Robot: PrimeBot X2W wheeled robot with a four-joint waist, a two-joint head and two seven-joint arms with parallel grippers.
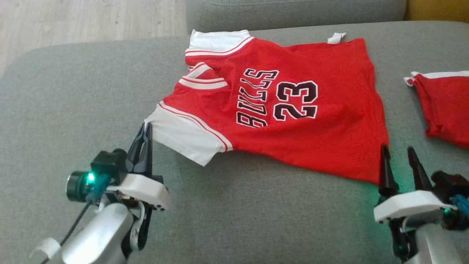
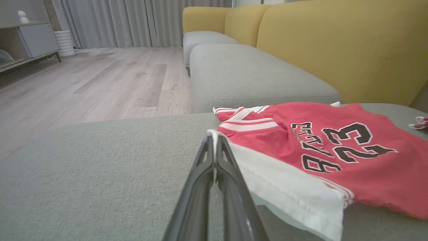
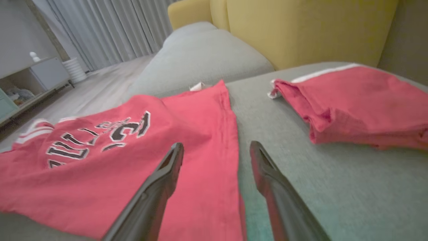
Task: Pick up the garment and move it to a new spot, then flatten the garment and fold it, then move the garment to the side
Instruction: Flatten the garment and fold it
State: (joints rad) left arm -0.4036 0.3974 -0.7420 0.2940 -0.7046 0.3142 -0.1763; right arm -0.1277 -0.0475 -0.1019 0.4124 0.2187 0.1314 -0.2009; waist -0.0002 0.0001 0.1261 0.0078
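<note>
The garment is a red jersey with white sleeves, black "BULLS 23" lettering, spread on the grey cushion. My left gripper is shut on the tip of its near white sleeve, lifting that corner slightly; the left wrist view has the fingers pinched on the sleeve edge of the jersey. My right gripper is open at the jersey's near right hem corner. In the right wrist view its fingertips straddle the hem edge of the jersey, nothing clamped.
A second red garment, folded, lies at the right; it is also in the right wrist view. Behind are another grey cushion and a yellow sofa back. Wooden floor lies to the left past the cushion edge.
</note>
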